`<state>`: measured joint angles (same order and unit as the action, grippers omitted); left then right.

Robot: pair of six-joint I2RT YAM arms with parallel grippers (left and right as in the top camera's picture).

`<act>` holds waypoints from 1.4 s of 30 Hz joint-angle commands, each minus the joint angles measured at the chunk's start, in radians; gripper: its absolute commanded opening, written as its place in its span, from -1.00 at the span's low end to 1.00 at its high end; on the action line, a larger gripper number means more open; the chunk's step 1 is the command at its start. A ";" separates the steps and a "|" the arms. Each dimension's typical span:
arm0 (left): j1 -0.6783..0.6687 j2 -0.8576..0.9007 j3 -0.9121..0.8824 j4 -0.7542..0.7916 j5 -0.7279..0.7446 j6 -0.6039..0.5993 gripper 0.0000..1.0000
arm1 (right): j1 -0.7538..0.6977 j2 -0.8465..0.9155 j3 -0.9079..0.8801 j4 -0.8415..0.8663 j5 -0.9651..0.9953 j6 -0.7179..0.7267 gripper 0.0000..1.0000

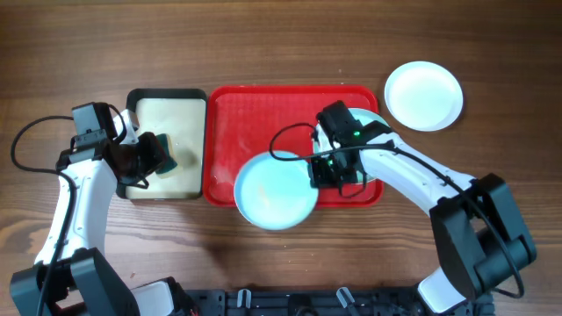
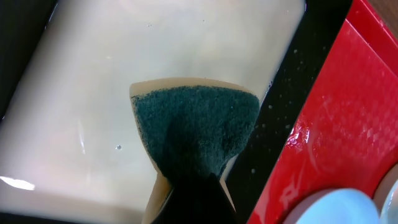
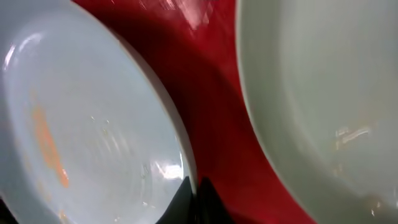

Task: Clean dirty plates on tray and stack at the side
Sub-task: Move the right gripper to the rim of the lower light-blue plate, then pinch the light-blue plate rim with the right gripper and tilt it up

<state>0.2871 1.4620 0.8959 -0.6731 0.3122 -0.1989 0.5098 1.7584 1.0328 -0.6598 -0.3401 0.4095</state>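
The red tray (image 1: 263, 114) lies at the table's middle. A pale blue plate (image 1: 275, 189) overhangs its front edge, and my right gripper (image 1: 318, 171) is shut on that plate's right rim. In the right wrist view this plate (image 3: 81, 124) carries an orange smear, with the gripper (image 3: 194, 193) pinching its edge. A second pale plate (image 1: 376, 118) sits on the tray (image 3: 205, 81) mostly under my right arm, large at the right of the wrist view (image 3: 323, 93). A white plate (image 1: 423, 95) rests on the table off the tray's right corner. My left gripper (image 1: 149, 158) is shut on a green sponge (image 2: 196, 127).
A black-rimmed cream tray (image 1: 171, 118) sits just left of the red tray, and the sponge (image 1: 165, 151) hangs over its wet bottom (image 2: 93, 93). Bare wooden table surrounds both trays. Cables loop near each arm.
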 commanded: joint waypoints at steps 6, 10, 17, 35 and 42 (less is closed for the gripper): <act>-0.005 -0.009 -0.002 0.003 0.005 0.013 -0.92 | 0.004 -0.013 0.041 0.337 0.262 0.096 -0.91; -0.005 -0.009 -0.002 0.003 0.005 0.013 -0.92 | 0.004 0.019 0.042 0.433 0.301 0.095 -0.91; -0.005 -0.009 -0.002 0.004 0.005 0.013 -0.92 | 0.004 0.084 0.042 0.516 0.326 0.091 -0.92; -0.005 -0.009 -0.002 0.004 0.004 0.013 -0.92 | -0.047 0.117 0.501 0.108 0.273 -0.308 -0.14; -0.005 -0.009 -0.002 0.011 0.001 0.013 -0.92 | -0.076 0.135 0.549 0.095 0.261 -0.409 -0.05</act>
<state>0.2871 1.4620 0.8955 -0.6724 0.3122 -0.1989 0.4458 1.8683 1.5791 -0.5552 -0.0528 0.0753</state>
